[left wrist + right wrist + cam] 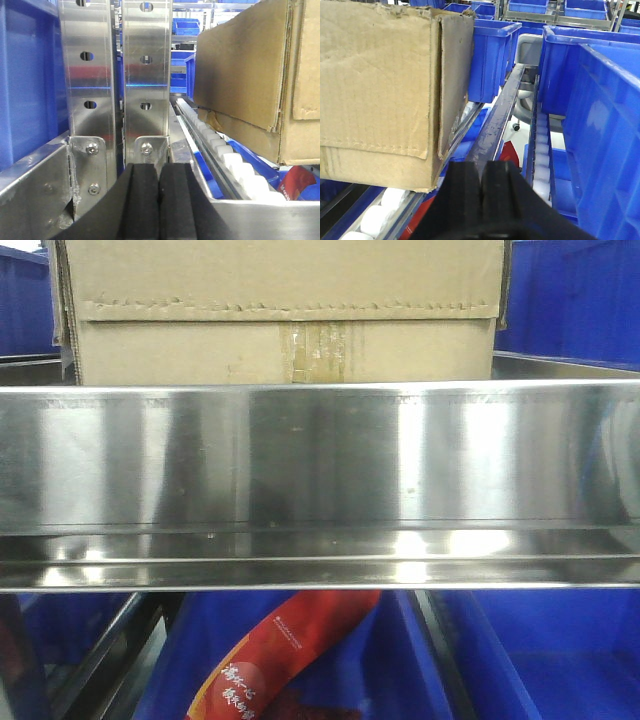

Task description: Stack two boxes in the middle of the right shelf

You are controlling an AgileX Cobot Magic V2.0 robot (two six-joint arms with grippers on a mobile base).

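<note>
**One box sits on the shelf, and both end effectors are empty**

Front view: A brown box (285, 310) stands on the shiny steel shelf (320, 455), just behind its tall front lip. The box has a jagged flap edge and a strip of clear tape in the middle. Only one box can be told for sure here, because the top is cut off. Blue bins (570, 300) stand on both sides. Below the shelf lies a red packet (285, 660) in another blue bin. No end effector shows in this view.

Left wrist view: The left end effector (159, 200) has its two black pads pressed together, with nothing between them. The box (250, 75) is up and to the right of it, well apart, resting above the white rollers (235, 167). Straight ahead of the end effector stand two steel posts (115, 75).

Right wrist view: The right end effector (482, 200) is also closed tight on nothing. The box (385, 85) is up and to its left, near but not touching. A big blue bin (600, 125) is to its right.

My guess is that a box has been set down and let go. If a second box is still needed, the next move calls for both arms to pull back, open their pads, and pick it up from both sides. Then they must lift it over the box and set it down flat on top.
</note>
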